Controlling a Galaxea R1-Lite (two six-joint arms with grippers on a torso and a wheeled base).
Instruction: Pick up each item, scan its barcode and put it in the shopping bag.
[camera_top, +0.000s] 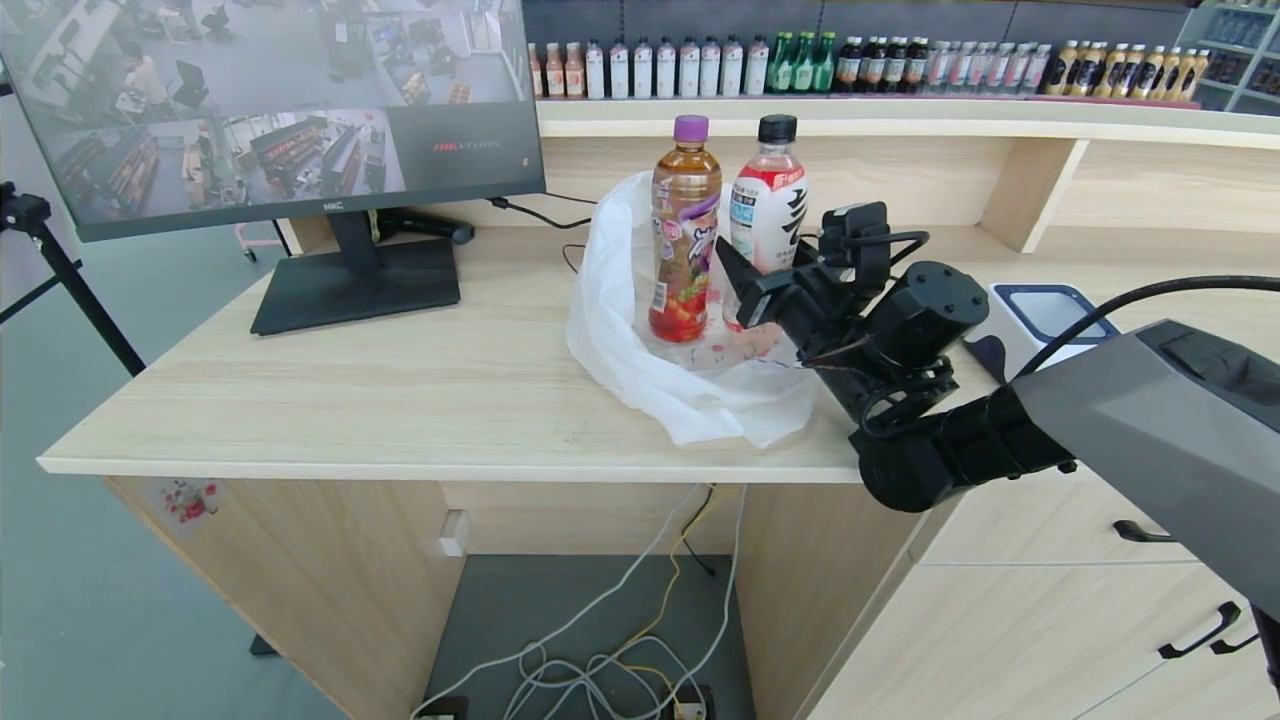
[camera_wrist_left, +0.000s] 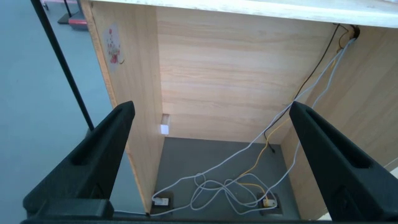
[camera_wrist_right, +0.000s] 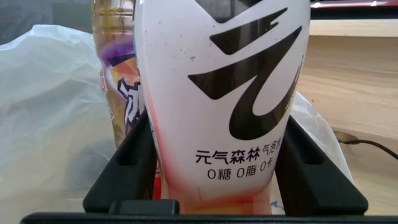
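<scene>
On the wooden surface (camera_top: 400, 380), white shopping bag (camera_top: 640, 375) holding purple-capped tea bottle (camera_top: 685, 240) and black-capped white bottle (camera_top: 768, 210), right hand (camera_top: 750, 290) pinching the latter, left hand (camera_wrist_left: 211, 109) spread, down by the cabinet.

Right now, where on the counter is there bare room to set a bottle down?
Bare counter lies between the monitor stand and the shopping bag, out to the front edge. Crowded from the bag rightward: right gripper on the white bottle, then the scanner.

a monitor (camera_top: 270, 110) stands on the wooden counter (camera_top: 400, 390), cables (camera_top: 580, 672) beneath.
</scene>
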